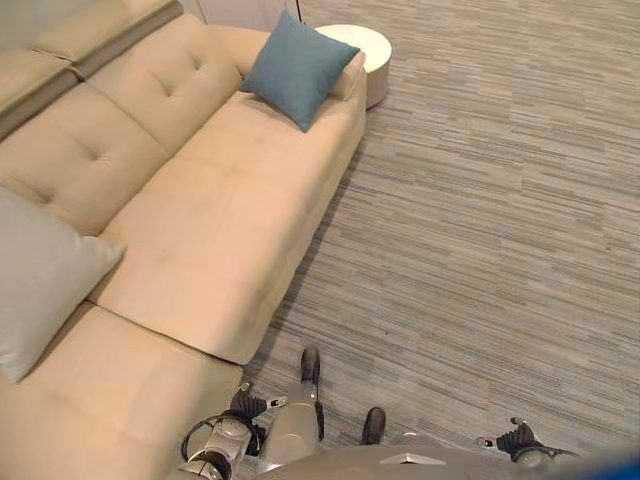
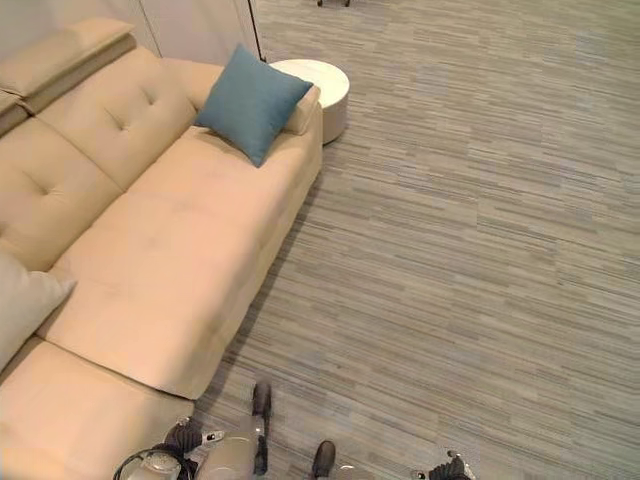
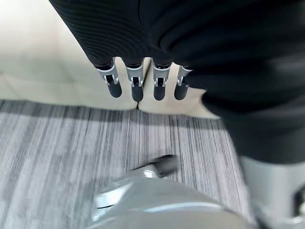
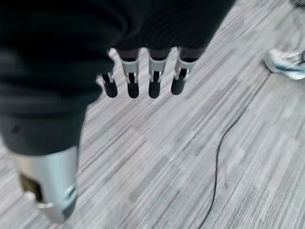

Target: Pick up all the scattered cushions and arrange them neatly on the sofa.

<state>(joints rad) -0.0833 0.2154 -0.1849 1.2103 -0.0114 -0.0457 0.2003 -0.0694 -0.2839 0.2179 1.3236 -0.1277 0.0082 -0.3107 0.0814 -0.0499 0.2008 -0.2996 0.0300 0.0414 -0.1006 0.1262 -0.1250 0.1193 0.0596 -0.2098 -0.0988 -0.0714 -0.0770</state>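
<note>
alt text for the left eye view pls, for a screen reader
A beige sofa runs along the left, seen from above, with a blue cushion propped at its far end and a grey cushion leaning at its near left. A round white side table stands past the far armrest on striped grey carpet. Both robot hands hang low at the bottom edge, left and right.

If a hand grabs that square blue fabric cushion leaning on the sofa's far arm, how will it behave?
The square blue fabric cushion looks plump and soft, so it would probably dent under fingers and feel light. It leans propped against the beige sofa's armrest, so a push would likely topple it, not roll it.
</note>
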